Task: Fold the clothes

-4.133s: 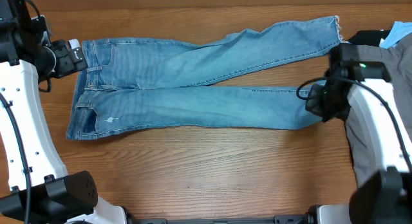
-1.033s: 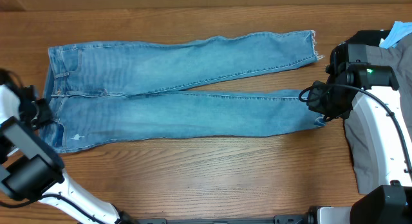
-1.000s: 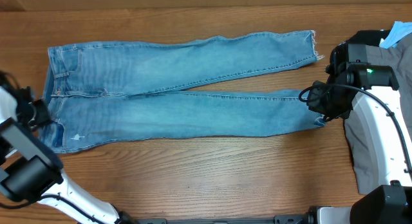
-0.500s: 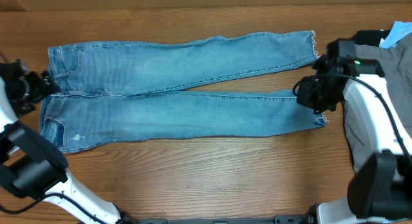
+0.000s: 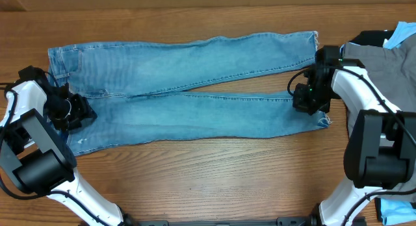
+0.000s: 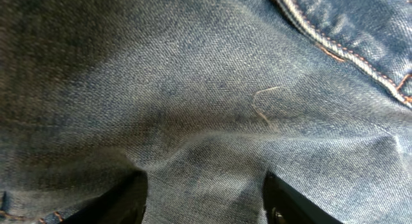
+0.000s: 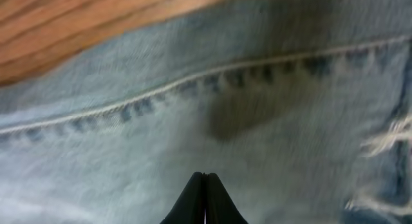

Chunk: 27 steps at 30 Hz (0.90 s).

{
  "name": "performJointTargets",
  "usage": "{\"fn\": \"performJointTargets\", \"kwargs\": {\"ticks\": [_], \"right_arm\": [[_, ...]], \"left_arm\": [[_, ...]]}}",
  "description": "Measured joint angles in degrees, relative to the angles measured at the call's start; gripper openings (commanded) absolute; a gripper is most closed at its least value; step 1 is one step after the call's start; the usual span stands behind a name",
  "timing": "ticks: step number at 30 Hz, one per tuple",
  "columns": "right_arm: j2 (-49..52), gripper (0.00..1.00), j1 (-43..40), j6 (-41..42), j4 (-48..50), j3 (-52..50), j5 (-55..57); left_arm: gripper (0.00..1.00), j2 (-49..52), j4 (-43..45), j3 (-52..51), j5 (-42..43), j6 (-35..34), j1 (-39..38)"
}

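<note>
A bare wooden table fills the overhead view, and the jeans lie flat across it. Their long axis runs left to right: waistband at your left, the two hems pointing right, and the legs spread in a narrow V. The far hem sits higher than the near hem. Grey trousers and a pale-blue garment wait at the right edge. The left gripper is on the hip of the near leg. The right gripper is on that same leg, just short of its hem.

In the left wrist view the fingertips stand apart, planted on the denim with a slight pucker between them and nothing pinched. A stitched pocket edge runs across the upper right.

In the right wrist view the fingertips are pressed together into one point above the cloth, beside the side seam. The frayed hem is off to the right. You cannot tell whether any thread of denim is caught between them.

My judgement is that you are about to fold the near leg onto the far one. To do that well, get a real bite at both ends before you lift: close the left on that pucker, and reopen the right to take the leg's edge. Then raise both ends together and keep the leg taut along its length.
</note>
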Motion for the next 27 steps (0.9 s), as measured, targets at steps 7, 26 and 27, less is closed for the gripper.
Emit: {"fn": "performJointTargets", "kwargs": {"ticks": [7,26,27], "right_arm": [[-2.2,0.04,0.0,0.0,17.1,-10.0,3.2],[-4.3,0.04,-7.3,14.6,9.2,-12.1,18.6],[-4.6,0.04,-7.4,14.6,7.3,-12.0,18.7]], "left_arm": [[0.71,-0.2,0.5,-0.3,0.5,0.0,0.0],[0.72,-0.3,0.4,-0.3,1.3,-0.4,0.0],[0.72,-0.3,-0.8,0.2,1.2,-0.8,0.0]]}}
